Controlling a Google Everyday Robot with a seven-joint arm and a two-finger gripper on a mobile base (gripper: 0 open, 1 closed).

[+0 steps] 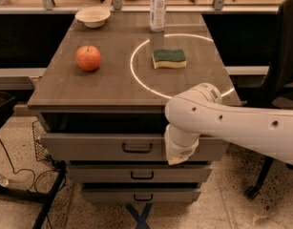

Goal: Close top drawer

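Observation:
The top drawer (88, 146) is a wide grey-brown drawer under the tabletop, pulled out toward me, with a dark gap above its front panel. Its small dark pull handle (137, 148) sits at the centre of the panel. My white arm reaches in from the right, and its wrist end hangs down in front of the drawer's front panel, right of the handle. The gripper (178, 157) is at that wrist end, against the panel; its shut fingers show as a pale tip below the arm.
Two lower drawer fronts (141, 174) sit beneath. On the tabletop (65, 87) are a red apple (88, 57), a green-yellow sponge (169, 58), a white bowl (92, 16) and a clear bottle (158, 6). A black chair (282, 56) stands right; cables lie at the left on the floor.

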